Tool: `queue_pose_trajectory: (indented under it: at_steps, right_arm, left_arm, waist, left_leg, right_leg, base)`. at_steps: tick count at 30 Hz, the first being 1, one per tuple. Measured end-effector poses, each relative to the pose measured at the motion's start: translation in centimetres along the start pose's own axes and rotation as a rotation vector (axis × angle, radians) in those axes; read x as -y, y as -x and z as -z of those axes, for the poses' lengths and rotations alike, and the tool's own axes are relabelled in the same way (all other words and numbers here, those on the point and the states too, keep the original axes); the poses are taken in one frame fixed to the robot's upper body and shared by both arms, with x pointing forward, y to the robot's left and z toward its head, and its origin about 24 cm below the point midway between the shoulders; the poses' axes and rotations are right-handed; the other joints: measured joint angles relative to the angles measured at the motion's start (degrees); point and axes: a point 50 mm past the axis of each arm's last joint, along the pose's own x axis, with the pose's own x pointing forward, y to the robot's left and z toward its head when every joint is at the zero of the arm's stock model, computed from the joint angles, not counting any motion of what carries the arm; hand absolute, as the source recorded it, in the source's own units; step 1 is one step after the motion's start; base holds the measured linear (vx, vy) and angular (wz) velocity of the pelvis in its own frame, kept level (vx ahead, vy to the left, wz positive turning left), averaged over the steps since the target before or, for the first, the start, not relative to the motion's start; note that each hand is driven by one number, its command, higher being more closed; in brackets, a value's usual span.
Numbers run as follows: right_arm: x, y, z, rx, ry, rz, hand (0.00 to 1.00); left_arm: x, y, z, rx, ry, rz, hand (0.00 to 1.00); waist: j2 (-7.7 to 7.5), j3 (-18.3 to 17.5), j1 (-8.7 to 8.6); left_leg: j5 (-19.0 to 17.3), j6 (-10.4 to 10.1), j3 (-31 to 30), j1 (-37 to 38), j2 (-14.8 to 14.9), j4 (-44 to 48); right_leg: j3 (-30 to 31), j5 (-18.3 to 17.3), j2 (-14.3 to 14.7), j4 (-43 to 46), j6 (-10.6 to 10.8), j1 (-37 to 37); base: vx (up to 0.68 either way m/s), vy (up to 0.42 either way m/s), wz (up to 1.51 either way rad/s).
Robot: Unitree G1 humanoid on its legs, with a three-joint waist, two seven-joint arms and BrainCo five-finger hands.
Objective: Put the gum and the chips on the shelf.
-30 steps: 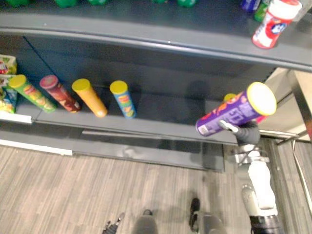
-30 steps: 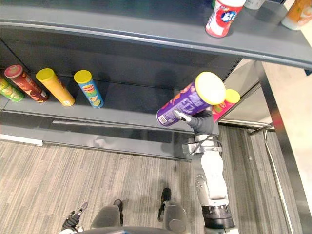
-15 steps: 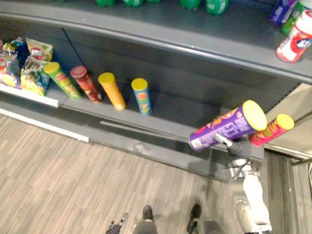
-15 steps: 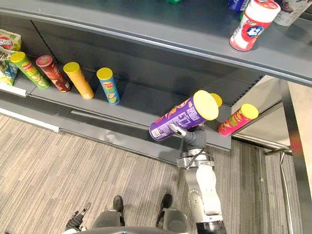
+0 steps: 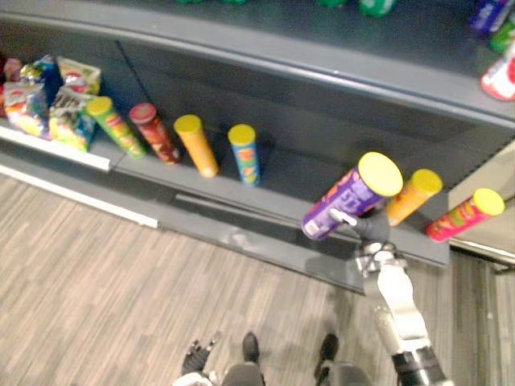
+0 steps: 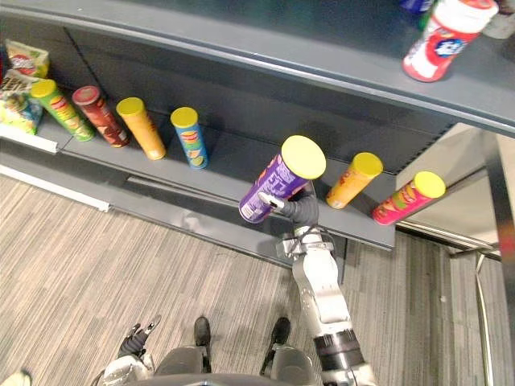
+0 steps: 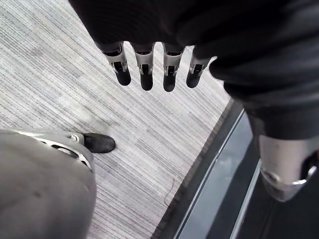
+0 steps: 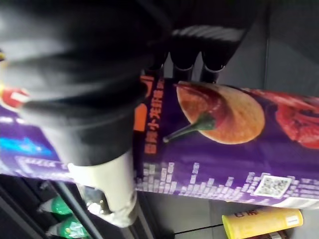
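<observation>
A purple chips can (image 6: 280, 183) is being held tilted, yellow lid up, in the curled fingers of the right hand (image 6: 299, 209), just in front of the lower shelf (image 6: 233, 165), between a blue can (image 6: 190, 138) and an orange can (image 6: 352, 180). The left hand (image 7: 145, 62) is being hung over the floor (image 7: 65, 64), fingers relaxed.

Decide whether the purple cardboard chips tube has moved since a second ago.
Yes. The purple yellow-lidded chips tube in the right hand has shifted left, away from the pink yellow-lidded tube standing on the grey metal shelf.
</observation>
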Motion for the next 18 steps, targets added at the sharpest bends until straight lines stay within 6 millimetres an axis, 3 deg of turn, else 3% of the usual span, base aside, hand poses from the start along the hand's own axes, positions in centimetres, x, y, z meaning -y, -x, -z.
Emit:
queue_pose_trajectory:
  at_steps: [1,6,10,15,18]
  right_arm:
    - [-0.1,-1.1,-0.2,0.012,0.024,0.013,1.0]
    - [0.3,-4.3,-1.0,0.047,0.103,0.079,1.0]
    - [0.9,-6.6,-2.2,0.079,0.136,0.152,1.0]
    - [2.5,-11.1,-6.2,0.178,0.21,0.314,1.0]
    - [3.6,-12.7,-7.9,0.206,0.249,0.4,1.0]
  left_arm:
    - [0.5,0.0,-0.4,0.022,0.003,0.015,0.0]
    - [2.1,0.0,-1.5,0.061,0.039,0.056,0.0]
    - [2.3,-0.1,-2.6,0.106,0.073,0.059,0.0]
    - [3.6,-0.1,-4.9,0.199,0.084,0.094,0.0]
    - [4.2,-0.1,-5.5,0.22,0.09,0.111,0.0]
  waist:
    - [0.63,0.44,1.05]
    - [3.24,3.37,1.73]
    - [3.28,6.03,2.41]
    - [4.11,10.47,3.78]
    - [4.77,11.44,4.72]
  left_leg:
    - [0.39,0.22,-0.96,-1.55,-0.09,0.16]
    - [2.09,0.71,-3.66,-4.03,-0.89,-0.17]
    - [3.07,0.87,-4.62,-5.87,-1.33,0.05]
    - [4.0,0.94,-5.78,-9.02,-2.15,1.06]
    - [4.67,1.22,-5.93,-10.17,-2.46,1.2]
  right_leg:
    - [-0.4,-0.09,-0.24,0.88,-0.08,-1.22]
    - [-2.68,-1.12,-1.71,4.34,-0.28,-3.93]
    - [-3.25,-2.32,-2.99,7.98,-0.49,-6.61]
    - [-3.5,-3.81,-5.05,13.09,-0.9,-10.76]
    - [-3.4,-4.06,-5.64,14.57,-1.08,-12.47]
  base:
    - [-0.06,0.006,0.18]
    - [-0.05,0.015,0.28]
    - [-0.04,0.016,0.18]
    - [-0.06,0.008,0.13]
    - [-0.03,-0.017,0.06]
